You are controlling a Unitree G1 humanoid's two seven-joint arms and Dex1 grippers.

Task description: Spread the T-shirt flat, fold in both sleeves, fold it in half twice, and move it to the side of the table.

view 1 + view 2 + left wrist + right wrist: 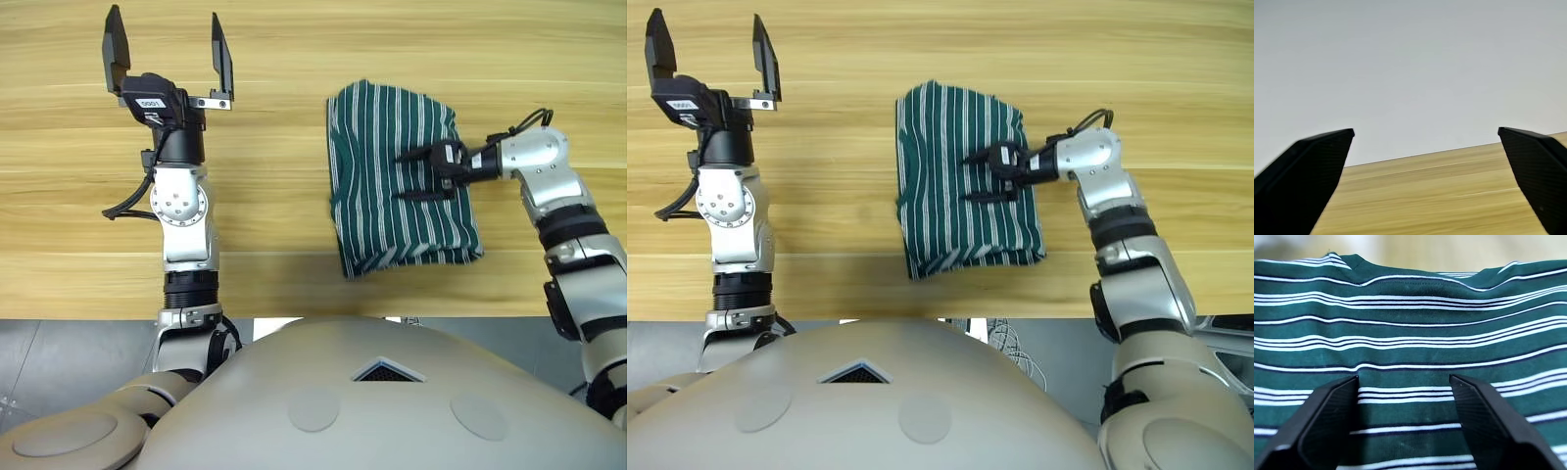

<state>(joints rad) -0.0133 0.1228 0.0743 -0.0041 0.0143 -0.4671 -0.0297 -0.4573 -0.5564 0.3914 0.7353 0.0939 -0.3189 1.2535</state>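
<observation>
The T-shirt (397, 176), dark green with white stripes, lies folded into a compact rectangle on the right half of the wooden table (274, 225). My right gripper (409, 176) reaches in from the right, open, with its black fingers resting low over the middle of the folded cloth. In the right wrist view the two fingers (1327, 421) straddle the striped fabric (1410, 342) with nothing pinched between them. My left gripper (168, 59) is raised over the table's far left, open wide and empty, well apart from the shirt.
Bare wood surrounds the shirt on all sides. The table's front edge (294, 318) runs just beyond the shirt's near end, with grey floor below. In the left wrist view, the far table edge (1449, 149) meets a plain pale wall.
</observation>
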